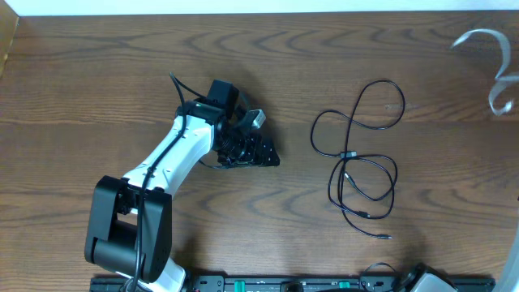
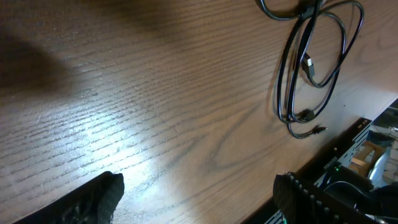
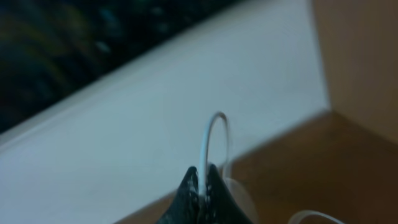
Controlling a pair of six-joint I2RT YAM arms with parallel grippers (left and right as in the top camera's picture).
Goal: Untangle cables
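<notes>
Thin black cables (image 1: pixel 361 162) lie in loose overlapping loops on the wooden table (image 1: pixel 97 73), right of centre, with small plug ends near the front. They also show in the left wrist view (image 2: pixel 311 68). My left gripper (image 1: pixel 259 154) is open and empty over bare wood, well left of them; its fingertips are wide apart in its wrist view (image 2: pixel 199 199). My right gripper (image 3: pixel 203 180) is shut on the white cable (image 3: pixel 214 137), which arches up from between its fingers. In the overhead view the white cable (image 1: pixel 486 40) shows blurred at the top right, lifted off the table.
A black rail with connectors (image 1: pixel 284 284) runs along the table's front edge, and it shows in the left wrist view (image 2: pixel 348 155). A pale wall (image 3: pixel 155 112) stands behind the table's far edge. The left arm's base (image 1: pixel 122 235) stands at the front left.
</notes>
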